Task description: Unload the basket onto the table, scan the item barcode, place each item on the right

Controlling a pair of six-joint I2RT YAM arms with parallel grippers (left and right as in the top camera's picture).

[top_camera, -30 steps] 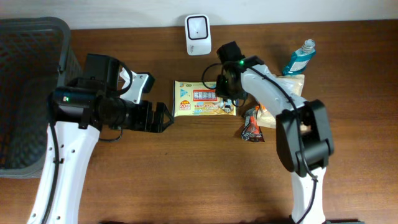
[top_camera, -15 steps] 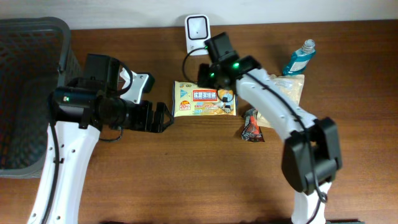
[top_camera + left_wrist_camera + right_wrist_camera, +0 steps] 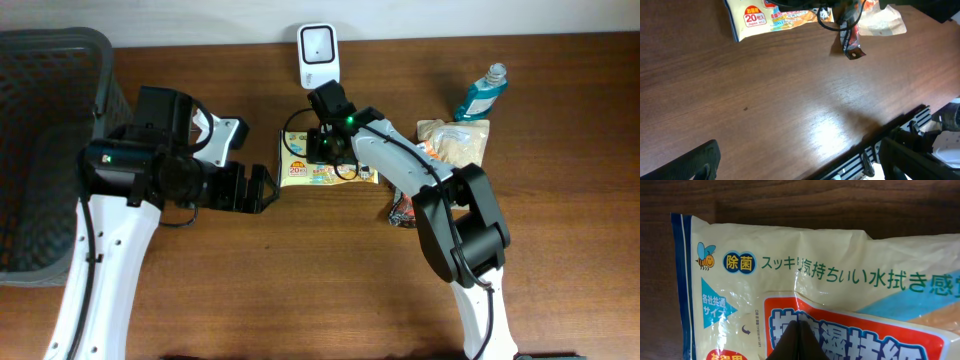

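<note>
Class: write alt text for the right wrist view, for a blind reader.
A yellow wipes packet with Japanese print and a bee logo fills the view, on a wooden table. The shut right gripper points at its red label.

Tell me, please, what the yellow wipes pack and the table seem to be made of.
The wipes pack looks like thin glossy plastic film: it creases and catches light. The table seems wood or wood-look laminate, semi-gloss: grain lines and a reflection show.
</note>
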